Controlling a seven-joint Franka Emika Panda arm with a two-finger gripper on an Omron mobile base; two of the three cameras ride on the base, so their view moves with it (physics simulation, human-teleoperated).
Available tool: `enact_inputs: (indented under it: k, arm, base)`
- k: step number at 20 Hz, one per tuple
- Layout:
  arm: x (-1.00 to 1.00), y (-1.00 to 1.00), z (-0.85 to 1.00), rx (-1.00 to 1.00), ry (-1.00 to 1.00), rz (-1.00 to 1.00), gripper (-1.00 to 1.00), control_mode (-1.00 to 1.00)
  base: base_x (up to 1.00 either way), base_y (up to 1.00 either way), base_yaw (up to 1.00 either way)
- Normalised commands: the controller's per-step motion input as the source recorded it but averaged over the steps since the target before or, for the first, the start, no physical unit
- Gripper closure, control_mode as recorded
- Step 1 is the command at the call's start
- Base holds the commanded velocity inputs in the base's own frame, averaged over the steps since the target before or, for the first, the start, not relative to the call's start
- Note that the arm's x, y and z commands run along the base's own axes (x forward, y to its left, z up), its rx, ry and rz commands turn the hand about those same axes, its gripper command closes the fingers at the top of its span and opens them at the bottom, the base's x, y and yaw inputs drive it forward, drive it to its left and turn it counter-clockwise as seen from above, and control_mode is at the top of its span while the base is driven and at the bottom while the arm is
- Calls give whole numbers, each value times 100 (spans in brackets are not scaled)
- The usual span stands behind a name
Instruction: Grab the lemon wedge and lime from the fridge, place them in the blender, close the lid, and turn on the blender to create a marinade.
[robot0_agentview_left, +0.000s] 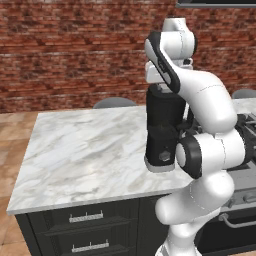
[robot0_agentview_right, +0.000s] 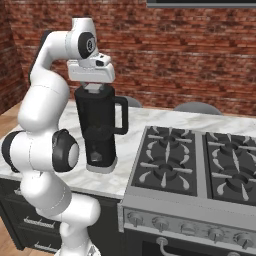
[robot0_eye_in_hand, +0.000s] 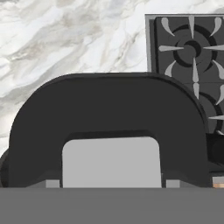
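Note:
The tall black blender stands on the marble counter beside the stove, its handle toward the stove. My gripper points straight down onto the top of the jar. The black lid lies right under the hand, and its grey centre square sits between my fingers. My fingers are closed on that centre piece. The lid looks level with the jar's top. The jar's dark walls hide what is inside. The lemon wedge, the lime and the fridge are out of view.
The marble counter stretches left of the blender, with dark drawers under it. A gas stove with black grates lies right of the blender. Grey chair backs stand behind the counter, before a brick wall.

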Motion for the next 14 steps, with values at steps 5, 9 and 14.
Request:
enact_inputs:
  k: [5, 9, 14]
  arm:
    - [0, 0, 0, 0, 2, 0, 100, -100]
    - [0, 0, 0, 0, 2, 0, 100, -100]
    - [0, 0, -5, 0, 0, 0, 100, -100]
  base:
    - [0, 0, 0]
    - [0, 0, 0]
    - [0, 0, 0]
